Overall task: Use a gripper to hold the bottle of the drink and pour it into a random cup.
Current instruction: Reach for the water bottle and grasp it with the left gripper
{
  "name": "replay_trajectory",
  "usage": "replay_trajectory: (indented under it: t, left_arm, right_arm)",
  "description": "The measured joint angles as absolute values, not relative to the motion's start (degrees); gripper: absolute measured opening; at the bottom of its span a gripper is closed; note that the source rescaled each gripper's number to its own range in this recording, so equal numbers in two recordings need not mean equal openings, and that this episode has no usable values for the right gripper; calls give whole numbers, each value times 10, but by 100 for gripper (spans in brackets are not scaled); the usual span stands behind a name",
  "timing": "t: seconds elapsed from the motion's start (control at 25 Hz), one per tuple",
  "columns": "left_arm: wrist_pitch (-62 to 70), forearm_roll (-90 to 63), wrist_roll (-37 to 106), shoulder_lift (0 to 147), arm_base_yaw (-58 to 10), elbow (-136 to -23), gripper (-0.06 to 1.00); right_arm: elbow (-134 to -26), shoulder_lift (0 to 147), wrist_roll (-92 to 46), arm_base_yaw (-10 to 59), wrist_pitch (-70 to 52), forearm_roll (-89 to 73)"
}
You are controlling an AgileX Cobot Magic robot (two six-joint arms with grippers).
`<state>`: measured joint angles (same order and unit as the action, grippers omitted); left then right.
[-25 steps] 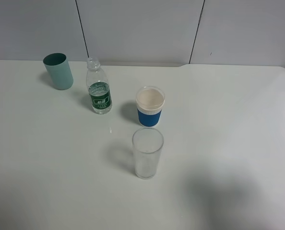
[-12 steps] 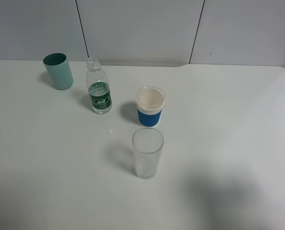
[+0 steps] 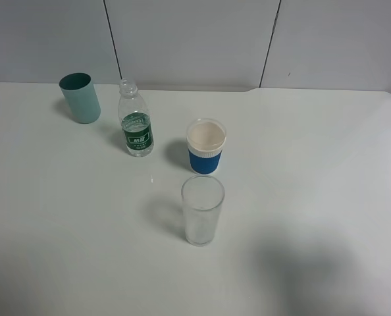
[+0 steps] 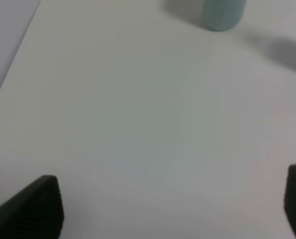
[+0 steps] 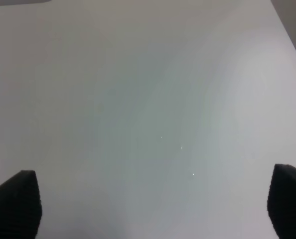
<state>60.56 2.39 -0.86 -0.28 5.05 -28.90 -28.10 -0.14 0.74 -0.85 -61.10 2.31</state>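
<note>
The bottle of the drink [image 3: 136,125], clear with a dark green label and no cap, stands upright at the back left of the white table [image 3: 314,171]. The cup [image 3: 202,210], a tall clear glass, stands upright near the middle front and looks empty. Neither arm shows in the exterior high view. In the left wrist view only the two black fingertips [image 4: 38,209] of my left gripper [image 4: 170,209] show, wide apart over bare table. My right gripper [image 5: 153,204] is also wide open over bare table, with nothing between its fingertips [image 5: 16,204].
A teal opaque tumbler [image 3: 80,97] stands at the back left, also in the left wrist view [image 4: 222,12]. A white paper cup with a blue sleeve [image 3: 206,146] stands between the bottle and the glass. A grey panelled wall [image 3: 195,39] runs behind the table.
</note>
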Motion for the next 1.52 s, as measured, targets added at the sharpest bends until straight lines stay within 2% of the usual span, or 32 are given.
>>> replay_trajectory:
  t: [0.4,1.08,1.52]
  left_arm:
    - [598,34,4,60,50,-292,80]
    - [410,0,134,290,50,-301,80]
    - [368,-11,175,376,50,-301,79]
  right_arm:
    - [-281,-1,7,-8,-611,23]
    - [-281,-1,7,-8,-611,23]
    - [-281,-1,7,-8,-611,23]
